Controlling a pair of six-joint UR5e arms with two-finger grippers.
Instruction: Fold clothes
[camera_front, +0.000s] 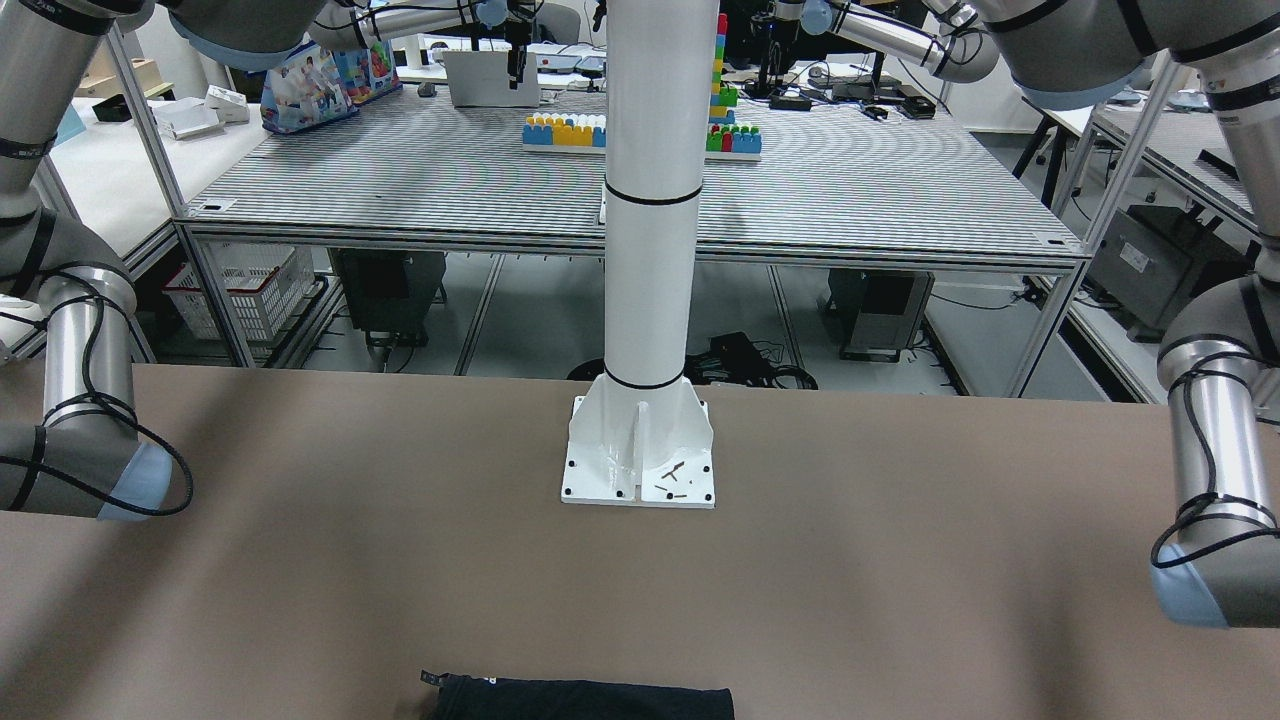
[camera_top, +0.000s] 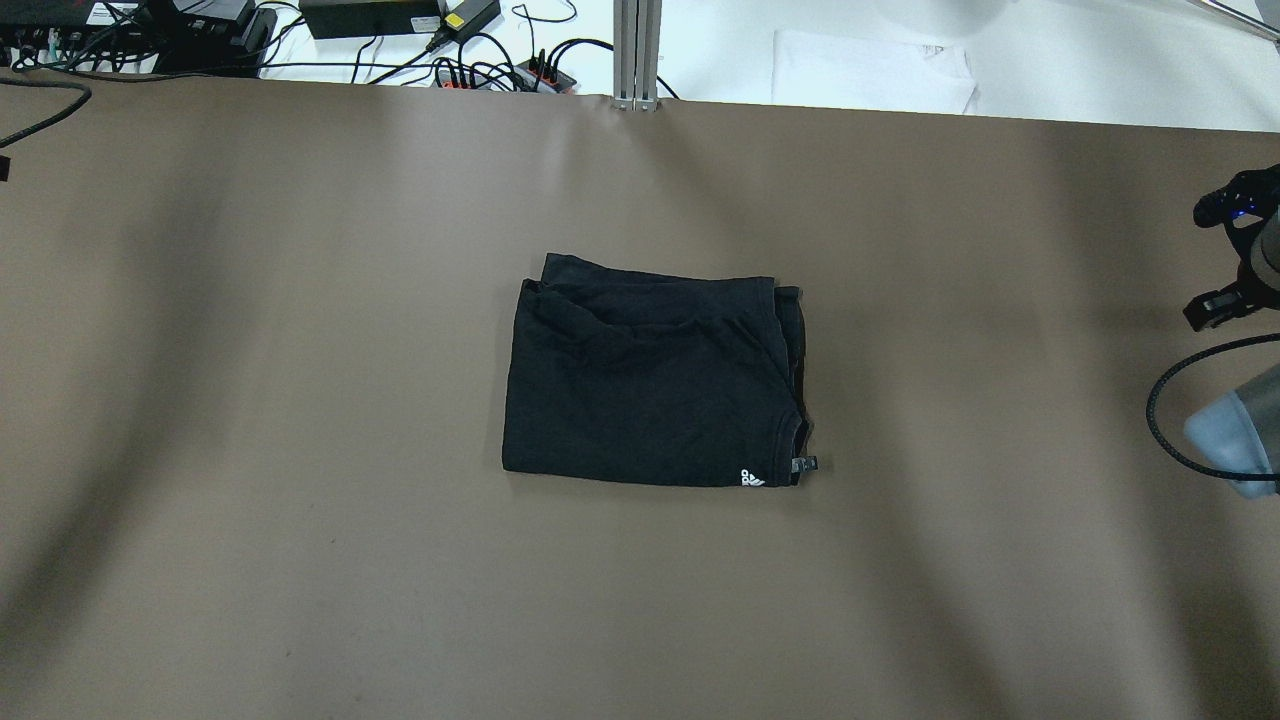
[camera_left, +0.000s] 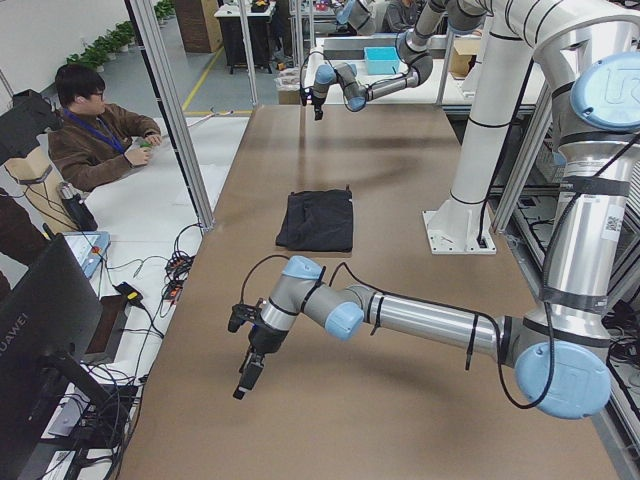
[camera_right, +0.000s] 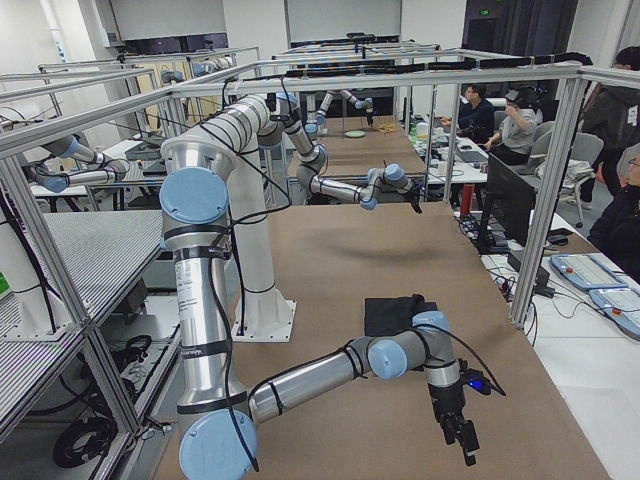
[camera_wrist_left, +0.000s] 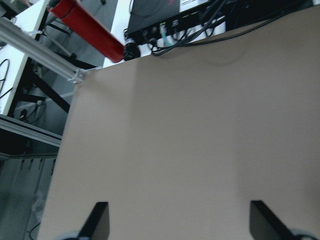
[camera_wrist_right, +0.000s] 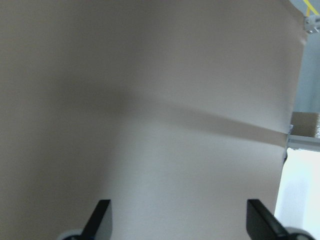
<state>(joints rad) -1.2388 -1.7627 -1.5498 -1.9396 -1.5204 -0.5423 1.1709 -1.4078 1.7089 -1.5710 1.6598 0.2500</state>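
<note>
Left gripper (camera_wrist_left: 181, 222): flat black fingers spread wide, empty | right gripper (camera_wrist_right: 179, 220): spread wide, empty | black matte soft-fabric garment (camera_top: 650, 380): folded rectangle, rumpled, mid-table, well apart from both | smooth brown table (camera_top: 300, 300)

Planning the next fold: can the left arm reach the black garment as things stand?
Probably yes: only bare table lies between the open left end effector and the black garment mid-table; nothing stands in the way.

Counter (camera_top: 250, 400): brown, matte.
Clothes (camera_top: 645, 390): black, folded into a rectangle, flat at mid-counter, well off every edge.
Pole base plate (camera_front: 600, 480): white, by the robot-side edge.
</note>
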